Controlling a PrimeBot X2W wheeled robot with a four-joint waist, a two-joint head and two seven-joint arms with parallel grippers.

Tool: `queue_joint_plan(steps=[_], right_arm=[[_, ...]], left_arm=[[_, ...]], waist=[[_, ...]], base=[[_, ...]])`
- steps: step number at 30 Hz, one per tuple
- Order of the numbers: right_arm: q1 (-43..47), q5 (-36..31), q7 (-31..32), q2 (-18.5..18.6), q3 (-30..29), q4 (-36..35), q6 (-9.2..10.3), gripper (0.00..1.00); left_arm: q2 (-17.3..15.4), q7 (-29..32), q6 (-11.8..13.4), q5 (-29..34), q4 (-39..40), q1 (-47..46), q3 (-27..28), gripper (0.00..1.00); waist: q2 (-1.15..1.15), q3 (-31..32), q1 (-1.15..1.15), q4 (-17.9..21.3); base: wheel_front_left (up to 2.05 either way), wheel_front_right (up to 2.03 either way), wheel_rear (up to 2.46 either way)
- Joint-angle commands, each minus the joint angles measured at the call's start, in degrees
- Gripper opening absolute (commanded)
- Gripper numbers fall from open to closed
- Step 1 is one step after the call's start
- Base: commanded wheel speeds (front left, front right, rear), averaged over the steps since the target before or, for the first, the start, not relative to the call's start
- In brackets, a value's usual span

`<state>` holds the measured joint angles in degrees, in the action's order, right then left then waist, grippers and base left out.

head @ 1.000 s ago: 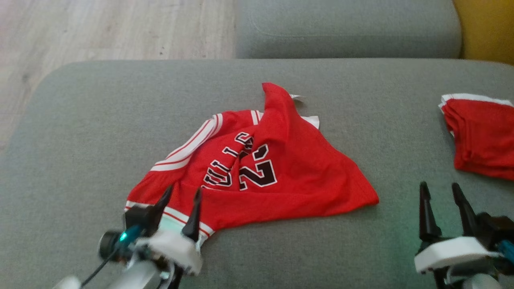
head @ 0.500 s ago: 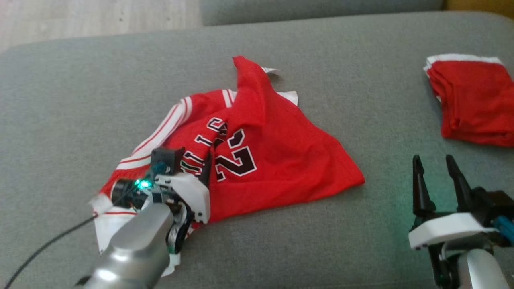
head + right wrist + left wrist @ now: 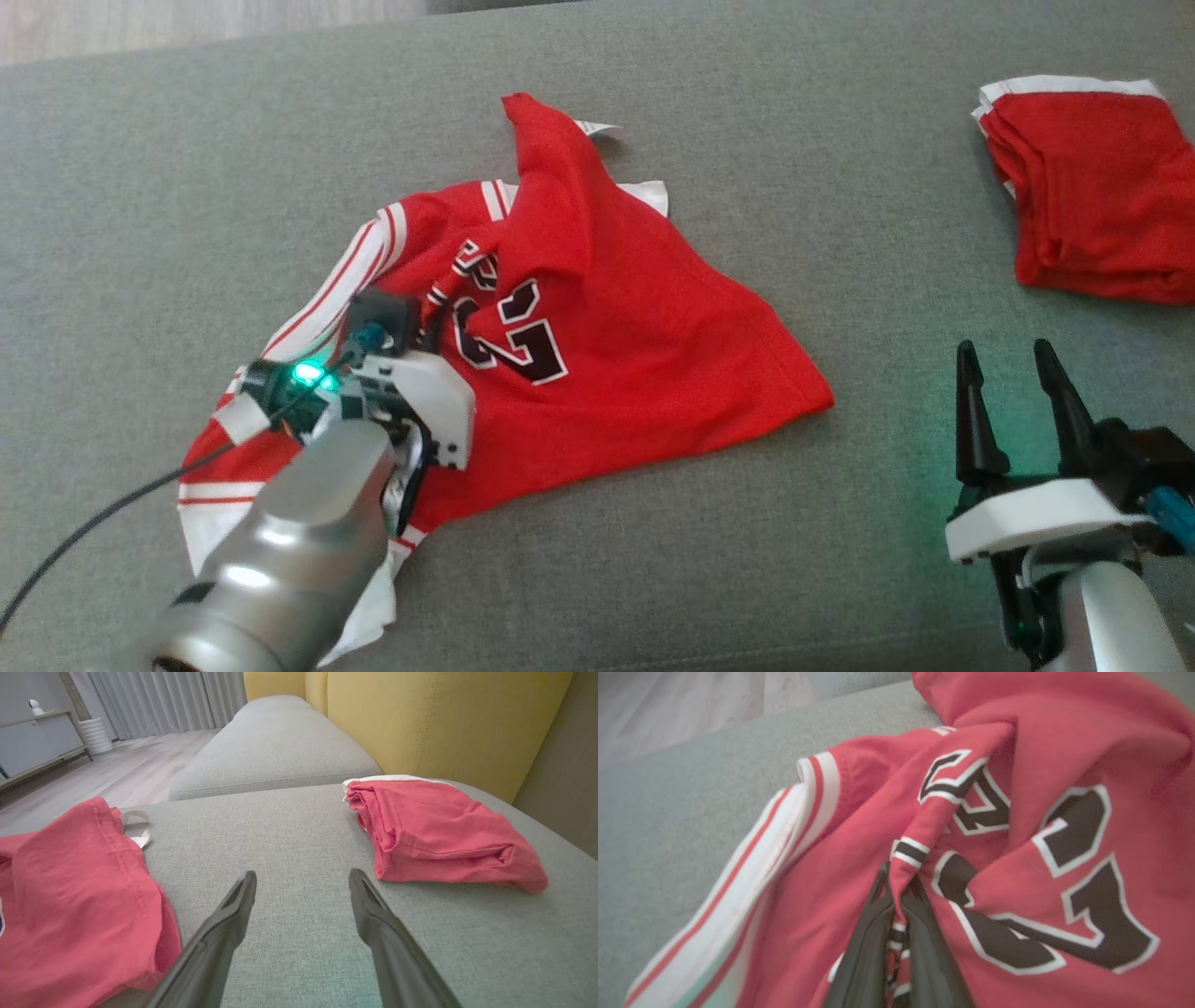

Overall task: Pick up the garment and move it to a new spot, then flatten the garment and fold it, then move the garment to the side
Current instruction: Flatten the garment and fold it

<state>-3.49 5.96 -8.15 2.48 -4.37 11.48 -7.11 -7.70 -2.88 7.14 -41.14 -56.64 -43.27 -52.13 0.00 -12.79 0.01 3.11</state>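
The left gripper has moved from the near hem up onto the jersey, and its fingers, spread a second ago, are now pinched tight on a raised fold of red cloth beside the black lettering. The head camera has also tipped down, so the whole scene sits higher in its view. The jersey lies crumpled at the middle of a grey seat cushion. Its striped white trim trails toward the robot's left and a plain red flap is thrown over the number toward the right. The left forearm covers the near corner of the jersey, with a dark cable running off from the wrist. The right gripper hovers above bare cushion well to the right of the jersey, its two dark fingers wide apart with nothing between them. Beyond it, near the cushion's far right corner, lies a folded red garment with a white edge, well apart from the jersey. In the right wrist view, a second cushion of the same grey weave butts against the far edge of the first. A yellow backrest rises along the right side. A pale wooden floor runs past the sofa to grey curtains. A low grey cabinet stands to the left of the curtains. A ribbed white pot stands on the floor between the cabinet and the curtains; what it holds I cannot tell.
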Motion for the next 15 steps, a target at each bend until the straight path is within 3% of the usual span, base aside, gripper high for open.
queue_joint_plan(steps=[1, 15], right_arm=[[-2.6, 0.1, -0.7, 0.4, 1.5, -1.6, -0.37, 1.00], [-5.0, -0.3, -0.3, 0.4, 2.1, -2.4, -0.37, 1.00]], left_arm=[[-0.9, -1.7, 0.8, 0.8, 0.3, -4.7, 1.4, 0.00], [-1.4, -7.6, 1.6, 2.1, -5.2, -16.4, 3.0, 0.00]], waist=[[0.00, -0.6, -0.01, 0.5], [0.00, -4.6, -0.01, 5.2]], base=[[0.00, 0.00, 0.00], [0.00, 0.00, 0.00]])
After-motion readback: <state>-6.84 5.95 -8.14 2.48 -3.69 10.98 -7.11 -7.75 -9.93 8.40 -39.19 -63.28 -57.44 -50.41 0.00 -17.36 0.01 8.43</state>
